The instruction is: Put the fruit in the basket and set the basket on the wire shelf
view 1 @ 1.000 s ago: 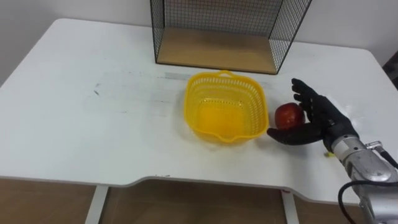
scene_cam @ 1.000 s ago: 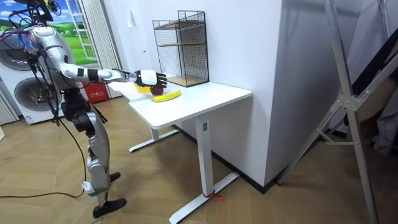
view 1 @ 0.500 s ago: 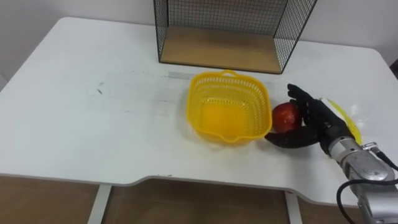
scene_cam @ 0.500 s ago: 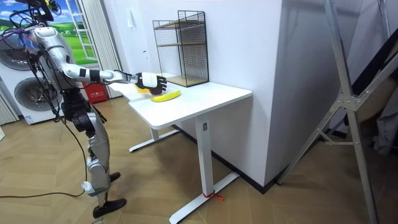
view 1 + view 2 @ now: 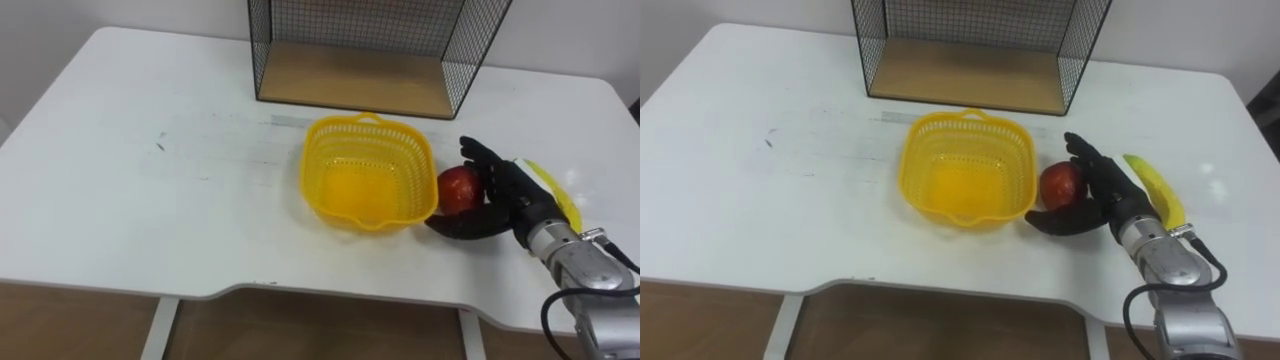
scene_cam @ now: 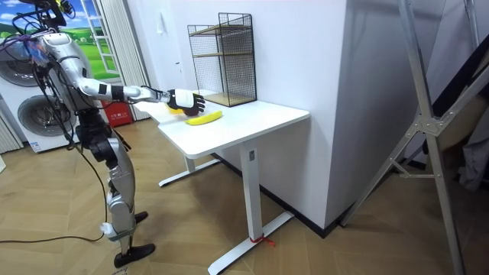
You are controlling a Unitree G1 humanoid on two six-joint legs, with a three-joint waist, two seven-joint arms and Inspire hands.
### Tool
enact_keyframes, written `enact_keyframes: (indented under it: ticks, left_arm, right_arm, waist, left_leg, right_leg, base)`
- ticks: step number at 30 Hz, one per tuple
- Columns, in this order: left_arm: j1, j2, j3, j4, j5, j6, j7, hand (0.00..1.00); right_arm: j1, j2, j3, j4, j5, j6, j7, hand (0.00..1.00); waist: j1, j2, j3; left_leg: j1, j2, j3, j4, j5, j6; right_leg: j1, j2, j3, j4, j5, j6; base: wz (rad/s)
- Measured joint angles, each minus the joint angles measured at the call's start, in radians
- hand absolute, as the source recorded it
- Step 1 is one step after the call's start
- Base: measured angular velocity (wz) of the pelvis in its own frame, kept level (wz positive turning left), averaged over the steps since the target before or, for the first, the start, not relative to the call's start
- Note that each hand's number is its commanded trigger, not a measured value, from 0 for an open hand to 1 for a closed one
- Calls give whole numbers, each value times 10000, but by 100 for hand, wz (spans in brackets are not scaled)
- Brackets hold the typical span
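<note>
Fruit lies outside the yellow basket (image 5: 312, 165): a red apple (image 5: 458, 187) rests on the white table (image 5: 150, 200), just beside the basket's right wall. The robot's right hand (image 5: 502, 196) is open around the apple, dark fingers extended past its far side and the thumb curled along the table at its near side. A yellow banana (image 5: 1155, 188) lies flat just right of that hand, partly hidden behind it. The basket stands upright and holds no fruit. Beyond it, at the table's far edge, stands the black wire shelf (image 5: 350, 78) with a wooden floor. In the room view, the robot stands at the table's end, right arm stretched out over the tabletop.
</note>
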Motion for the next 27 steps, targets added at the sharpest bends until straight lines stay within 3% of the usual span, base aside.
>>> enact_keyframes:
  ticks: [5,11,21,27]
  left_arm:
    - [1,-1,0,-4,8,20,-1,0]
    - [5,-2,1,-12,7,78,2,0]
    - [52,1,2,-22,10,78,14,0]
    - [51,1,2,-22,10,78,20,0]
  right_arm:
    - [1,-4,0,4,-435,25,12,100]
    - [4,-20,3,15,-754,68,-5,100]
    - [19,-22,4,20,-817,100,1,100]
    - [19,-22,3,18,-827,99,0,100]
  waist:
    - [2,57,-11]
    - [4,230,-124]
    - [5,72,-31]
    - [7,70,-33]
  left_leg:
    - [-48,1,-18,72,0,0]
    - [-24,1,-18,71,0,0]
    - [-7,1,-21,94,0,1]
    - [-12,1,-21,95,0,1]
  right_leg:
    - [-1,0,-3,6,0,0]
    - [22,0,-1,17,0,0]
    - [53,0,-4,9,0,1]
    - [50,0,-4,11,0,1]
  base:
    - [0]
    - [0]
    - [0]
    - [0]
